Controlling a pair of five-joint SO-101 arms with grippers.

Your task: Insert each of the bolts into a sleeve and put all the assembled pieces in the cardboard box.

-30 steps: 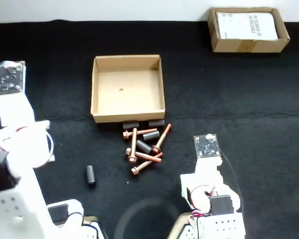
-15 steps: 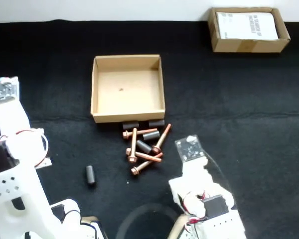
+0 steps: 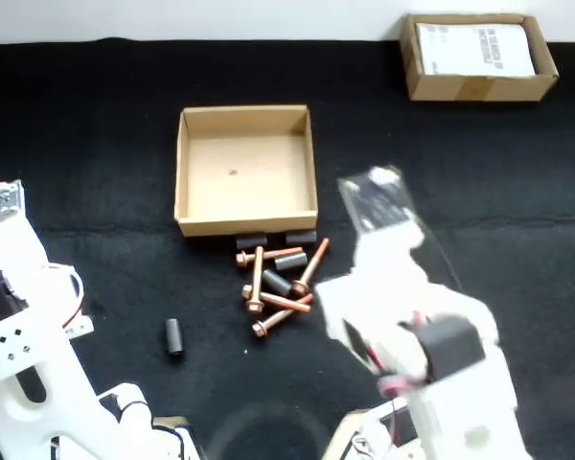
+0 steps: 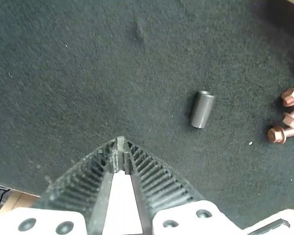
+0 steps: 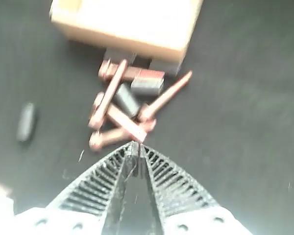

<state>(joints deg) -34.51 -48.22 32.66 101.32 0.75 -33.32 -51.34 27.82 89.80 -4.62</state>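
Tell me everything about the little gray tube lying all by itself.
The sleeve is a short, dark grey tube with a dull, smooth look. One end shows an open hole, with no bolt inside. It lies on its side on the black mat, apart from the pile of bolts. Nothing touches it but the mat.

Copper and grey on black

The bolts (image 3: pixel 273 283) are coppery orange and the sleeves (image 3: pixel 174 336) plain dark grey. The box (image 3: pixel 245 225) is tan cardboard on a black mat (image 3: pixel 96 115). The left arm (image 3: pixel 24 316) and right arm (image 3: pixel 402 287) are white with red wires. The left gripper (image 4: pixel 121 143) and right gripper (image 5: pixel 135 146) are ribbed black. The far box (image 3: pixel 460 88) is brown and holds a white sheet (image 3: pixel 474 48).
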